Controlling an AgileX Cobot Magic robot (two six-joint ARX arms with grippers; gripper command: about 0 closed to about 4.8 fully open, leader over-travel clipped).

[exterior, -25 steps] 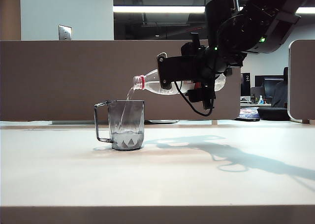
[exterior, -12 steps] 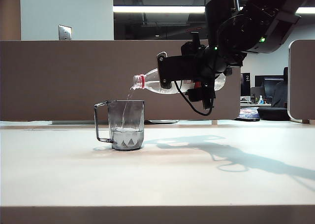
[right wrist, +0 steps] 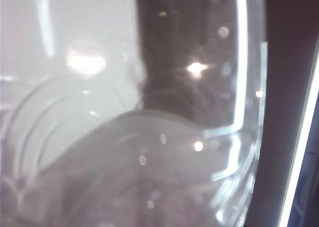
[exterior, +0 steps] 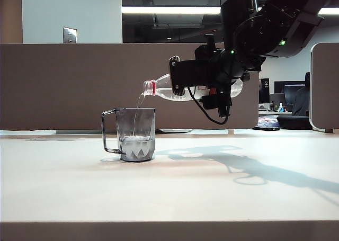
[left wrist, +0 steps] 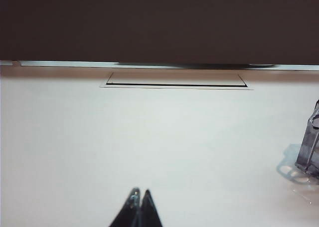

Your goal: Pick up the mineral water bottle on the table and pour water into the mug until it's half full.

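mug [exterior: 136, 141] water level risen | right fingers [exterior: 183, 76] clamp tilted mineral water bottle [exterior: 161, 89] | left fingers [left wrist: 139, 201] closed

Brown partition wall [exterior: 79, 87] behind the work area, silver wall plate [exterior: 70, 35] on the pale wall above it, long fluorescent ceiling light [exterior: 170, 10] lit. Rounded white-edged panel [exterior: 324, 87] far right. Background desk with dark monitors [exterior: 290, 92] and small blue bottle [exterior: 280, 108]. Rectangular flush hatch outline [left wrist: 175, 80] near the dark partition base

Overhead strip light; right wrist view blurred, perhaps glare.
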